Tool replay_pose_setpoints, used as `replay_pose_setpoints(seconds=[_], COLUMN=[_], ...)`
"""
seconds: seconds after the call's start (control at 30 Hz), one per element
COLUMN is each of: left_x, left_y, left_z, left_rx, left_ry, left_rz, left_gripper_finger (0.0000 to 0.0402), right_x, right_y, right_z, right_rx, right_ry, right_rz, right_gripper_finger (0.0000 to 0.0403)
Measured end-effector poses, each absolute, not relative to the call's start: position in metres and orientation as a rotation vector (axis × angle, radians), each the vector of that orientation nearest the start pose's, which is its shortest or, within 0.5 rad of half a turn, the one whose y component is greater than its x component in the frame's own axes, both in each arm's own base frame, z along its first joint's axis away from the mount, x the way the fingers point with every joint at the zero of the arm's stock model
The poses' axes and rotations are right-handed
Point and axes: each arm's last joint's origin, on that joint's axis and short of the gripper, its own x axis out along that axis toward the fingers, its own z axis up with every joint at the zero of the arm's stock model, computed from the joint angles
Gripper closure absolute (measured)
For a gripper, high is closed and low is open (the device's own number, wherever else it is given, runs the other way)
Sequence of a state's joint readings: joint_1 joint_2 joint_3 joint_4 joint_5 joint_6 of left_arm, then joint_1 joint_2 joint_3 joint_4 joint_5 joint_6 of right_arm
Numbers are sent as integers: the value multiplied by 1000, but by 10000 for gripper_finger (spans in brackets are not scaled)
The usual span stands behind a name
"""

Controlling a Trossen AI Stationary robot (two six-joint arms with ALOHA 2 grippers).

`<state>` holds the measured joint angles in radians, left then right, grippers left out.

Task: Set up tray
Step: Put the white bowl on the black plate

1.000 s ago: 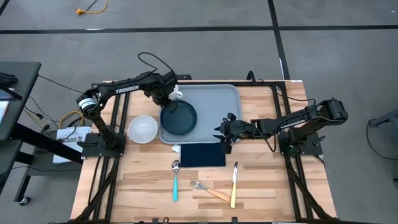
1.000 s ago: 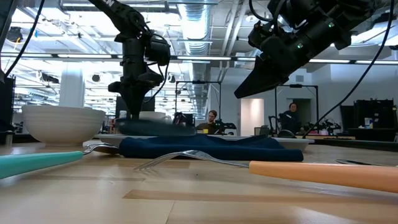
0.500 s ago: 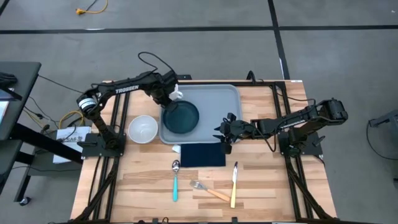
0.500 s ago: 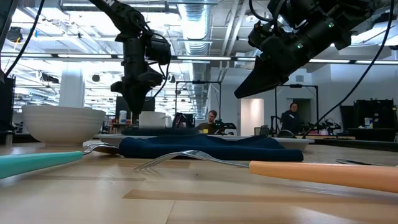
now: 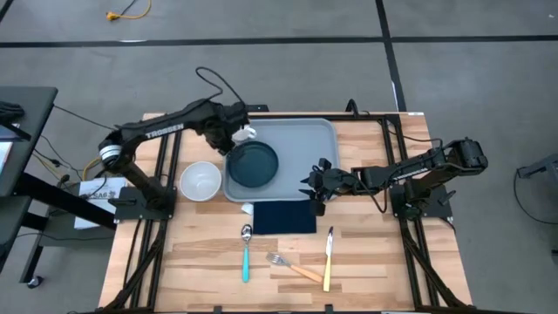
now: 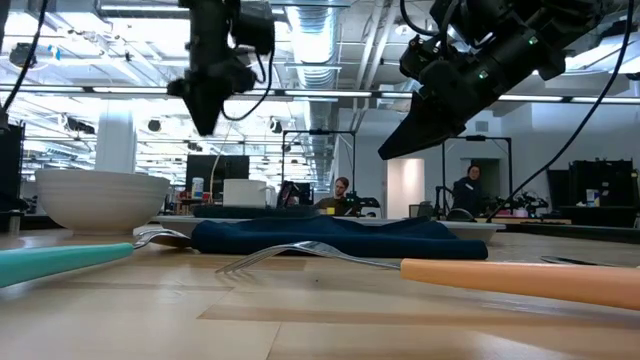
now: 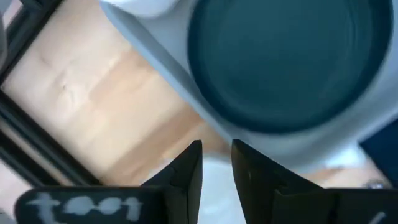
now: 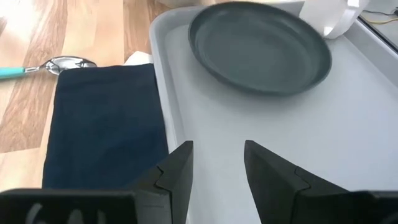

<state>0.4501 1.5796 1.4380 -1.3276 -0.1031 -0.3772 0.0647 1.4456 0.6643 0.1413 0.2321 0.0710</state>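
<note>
Tray (image 5: 292,161) is seen from above lying on the counter (image 5: 366,253), a plate (image 5: 253,163) set in its left part. Left hand (image 5: 228,139) hangs above its left edge. In the wrist views, left hand (image 7: 216,163) is narrowly parted and empty; right hand (image 8: 217,163) is parted over the tray (image 8: 298,143), empty.

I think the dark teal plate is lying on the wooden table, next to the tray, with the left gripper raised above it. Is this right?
Not quite. The dark teal plate lies inside the tray, at its left end, not on the wooden table; the high view shows this. The left gripper is indeed raised above it.
</note>
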Motion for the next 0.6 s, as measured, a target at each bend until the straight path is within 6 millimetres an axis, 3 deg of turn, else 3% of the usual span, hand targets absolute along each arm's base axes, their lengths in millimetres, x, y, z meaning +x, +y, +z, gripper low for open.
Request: replay_pose_setpoints(seconds=[0.4, 0.6], left_x=[266, 255], left_y=[1, -48], left_z=[305, 305], left_rx=[-324, -197], left_ry=[1416, 1429], left_rz=[601, 598], left_gripper_finger=[326, 327], right_x=[280, 280], right_y=[11, 11], right_z=[178, 178], right_rx=[-18, -18], right_ry=[626, 623], right_rz=[-187, -187], right_gripper_finger=[269, 269])
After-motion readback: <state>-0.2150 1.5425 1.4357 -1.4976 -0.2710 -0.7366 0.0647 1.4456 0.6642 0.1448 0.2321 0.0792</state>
